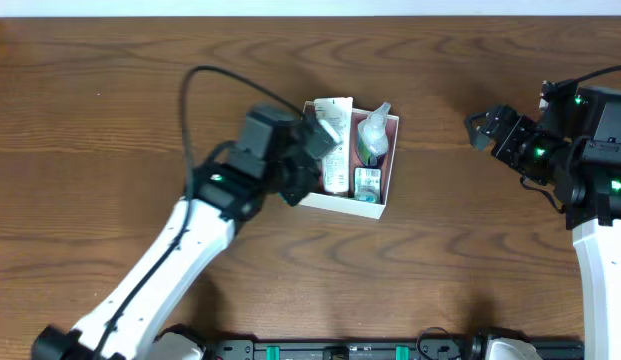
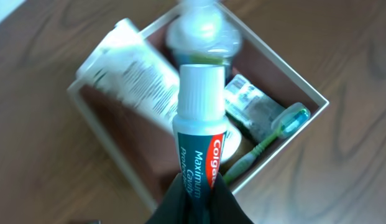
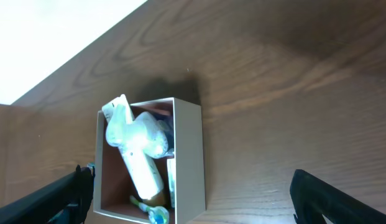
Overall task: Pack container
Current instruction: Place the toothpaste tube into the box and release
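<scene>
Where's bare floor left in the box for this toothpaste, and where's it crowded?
A bare strip of floor lies between the white tube and the container wall nearest the left gripper holding the toothpaste. The opposite side is crowded: bottle, packet and toothbrush packed together.

Obstacles inside the box [image 1: 392,170]: white tube [image 1: 336,135] lying lengthwise, clear bottle [image 1: 373,135] beside it, small packet [image 1: 367,184] and toothbrush [image 2: 267,138] in one corner.
Above the box's left edge: left gripper [image 2: 196,193], clamped on a toothpaste tube [image 2: 199,134], blocking entry from that side.
Free room: strip of bare box floor beside the white tube; open table [image 1: 440,250] between box and right gripper [image 1: 477,130], fingers spread, well apart from the box. Bare wood also on the near and far sides of the box.
</scene>
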Motion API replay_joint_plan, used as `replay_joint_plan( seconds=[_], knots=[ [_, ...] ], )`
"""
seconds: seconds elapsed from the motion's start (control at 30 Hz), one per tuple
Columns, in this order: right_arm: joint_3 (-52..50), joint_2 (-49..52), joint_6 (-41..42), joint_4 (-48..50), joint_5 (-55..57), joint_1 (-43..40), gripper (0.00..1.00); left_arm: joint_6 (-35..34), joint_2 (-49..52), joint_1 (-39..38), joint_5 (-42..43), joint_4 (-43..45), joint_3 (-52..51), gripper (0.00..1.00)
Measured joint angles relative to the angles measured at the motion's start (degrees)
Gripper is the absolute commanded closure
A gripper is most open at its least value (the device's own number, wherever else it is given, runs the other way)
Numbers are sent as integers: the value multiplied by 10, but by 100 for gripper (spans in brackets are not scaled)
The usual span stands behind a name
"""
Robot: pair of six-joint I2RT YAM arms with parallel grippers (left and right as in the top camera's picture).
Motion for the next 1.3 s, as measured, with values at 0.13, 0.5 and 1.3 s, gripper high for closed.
replay_joint_plan(
  seconds=[0.13, 0.5, 1.3],
  knots=[
    [0, 0, 0, 0, 0, 0, 1, 88, 47, -27, -5, 24, 0, 93],
    [0, 0, 0, 0, 0, 0, 1, 280, 89, -47, -13, 109, 0, 94],
    [0, 0, 0, 0, 0, 0, 1, 108, 3, -35, -78, -85, 0, 2]
  ],
)
